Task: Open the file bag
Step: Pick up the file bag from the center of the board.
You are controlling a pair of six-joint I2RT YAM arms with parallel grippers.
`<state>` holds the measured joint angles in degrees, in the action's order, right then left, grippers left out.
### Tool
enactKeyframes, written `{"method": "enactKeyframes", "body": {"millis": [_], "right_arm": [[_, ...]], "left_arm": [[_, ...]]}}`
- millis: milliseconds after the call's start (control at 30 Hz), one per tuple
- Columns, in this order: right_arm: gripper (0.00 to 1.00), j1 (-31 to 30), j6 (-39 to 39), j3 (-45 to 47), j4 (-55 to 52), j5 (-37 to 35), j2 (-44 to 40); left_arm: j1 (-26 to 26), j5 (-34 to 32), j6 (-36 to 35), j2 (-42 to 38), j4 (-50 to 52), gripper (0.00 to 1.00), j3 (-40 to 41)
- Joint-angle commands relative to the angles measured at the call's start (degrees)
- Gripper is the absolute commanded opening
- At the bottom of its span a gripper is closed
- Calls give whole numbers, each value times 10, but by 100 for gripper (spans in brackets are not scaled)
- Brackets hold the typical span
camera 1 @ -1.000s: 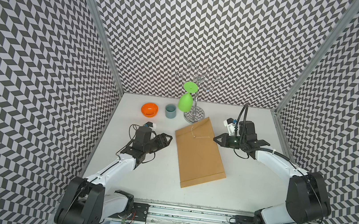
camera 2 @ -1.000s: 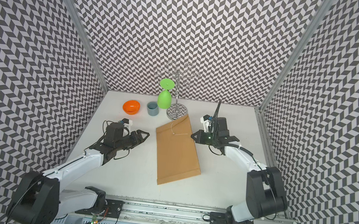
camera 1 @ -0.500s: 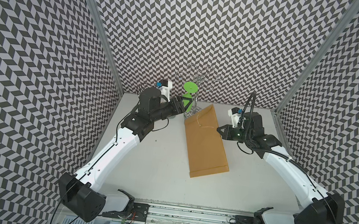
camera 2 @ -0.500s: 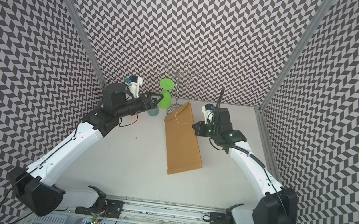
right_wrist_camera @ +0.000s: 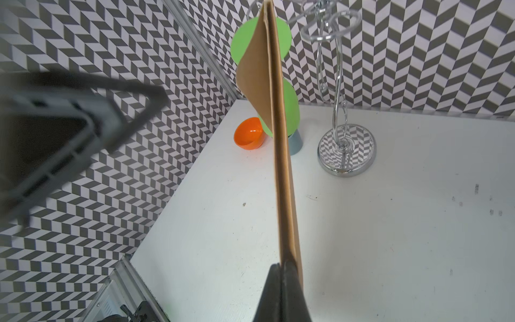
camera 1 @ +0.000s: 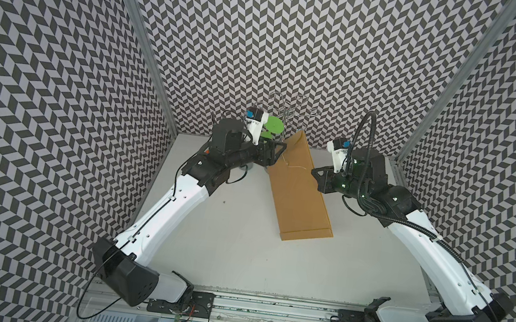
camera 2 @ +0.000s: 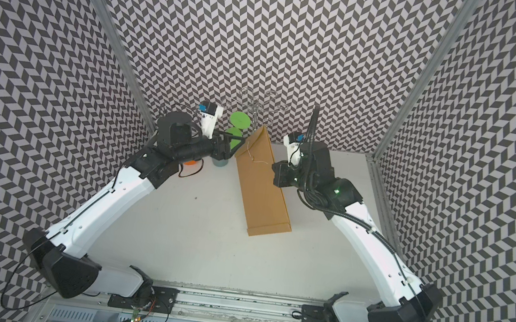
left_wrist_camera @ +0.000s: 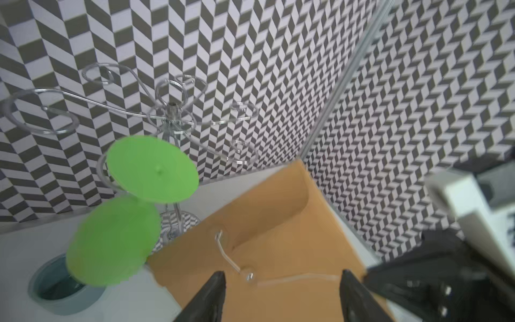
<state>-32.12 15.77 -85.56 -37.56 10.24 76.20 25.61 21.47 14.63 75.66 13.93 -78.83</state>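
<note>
The file bag (camera 1: 299, 193) (camera 2: 263, 189), a brown kraft envelope, stands tilted up with its flap end raised toward the back wall. My right gripper (camera 1: 315, 172) (right_wrist_camera: 284, 263) is shut on its right edge. In the right wrist view the flap (right_wrist_camera: 250, 69) bows away from the bag (right_wrist_camera: 281, 167). A thin white string (left_wrist_camera: 225, 252) hangs slack past a small round button (left_wrist_camera: 249, 276). My left gripper (camera 1: 279, 149) (left_wrist_camera: 282, 274) is open at the bag's upper left edge, its fingers either side of the button and holding nothing.
A chrome wire rack (right_wrist_camera: 346, 153) stands at the back with a green goblet (left_wrist_camera: 152, 170) hanging on it, close behind the bag's top. An orange bowl (right_wrist_camera: 249, 133) and a grey-blue cup (right_wrist_camera: 295, 142) sit beside the rack. Patterned walls close in three sides.
The right gripper has lifted the bag's flap end off the table. The left arm has risen from the table's left and swung over to the bag's top, still open.
</note>
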Motion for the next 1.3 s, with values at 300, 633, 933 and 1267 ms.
{"method": "enactKeyframes", "body": {"millis": [300, 633, 933, 1267], "right_arm": [[0, -2, -26, -37, -32, 87, -35], [0, -3, -60, -31, -61, 140, -67], [0, -3, -64, -13, -35, 220, -90], [0, -16, -72, 3, -27, 253, -101]], "left_arm": [[-149, 501, -88, 3, -344, 58, 17], [-159, 552, -277, 43, -171, 59, -12], [-152, 619, -274, 43, -204, 61, 1], [-148, 616, -289, 74, -186, 66, -25]]}}
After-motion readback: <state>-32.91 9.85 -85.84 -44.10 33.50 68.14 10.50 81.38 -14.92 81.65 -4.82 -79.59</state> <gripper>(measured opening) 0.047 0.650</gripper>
